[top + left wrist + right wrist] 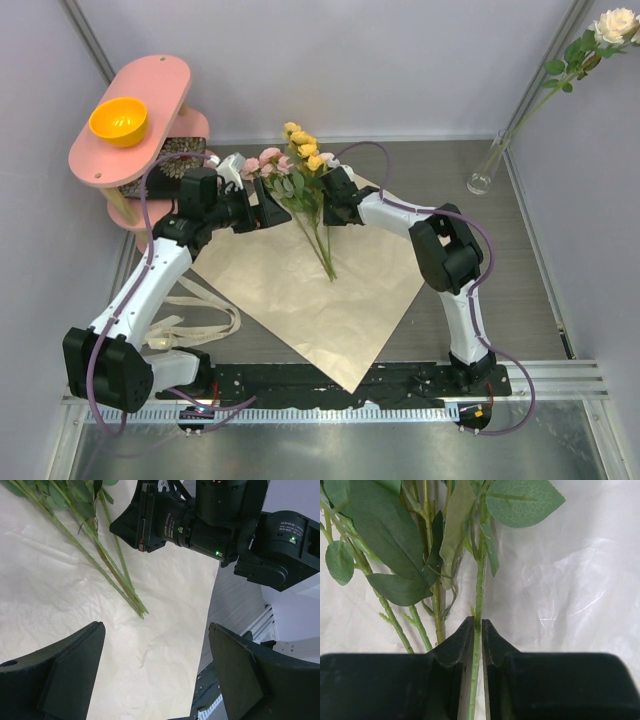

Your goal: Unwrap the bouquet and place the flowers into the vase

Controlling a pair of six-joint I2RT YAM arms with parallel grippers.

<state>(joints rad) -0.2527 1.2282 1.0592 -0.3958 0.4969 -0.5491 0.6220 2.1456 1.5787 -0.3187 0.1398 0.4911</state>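
Flowers (300,165), small pink, yellow and cream blooms on thin green stems, lie loose mid-table on an unfolded sheet of tan kraft paper (330,300), so the wrap looks done with. Just below the leaves, the right gripper (476,630) pinches one green stem (479,595), probably to lift it alone. To its left the left gripper (155,650) hovers wide open, empty. A slim clear glass vase (487,170) stands far right, well apart, already holding a white rose (612,25).
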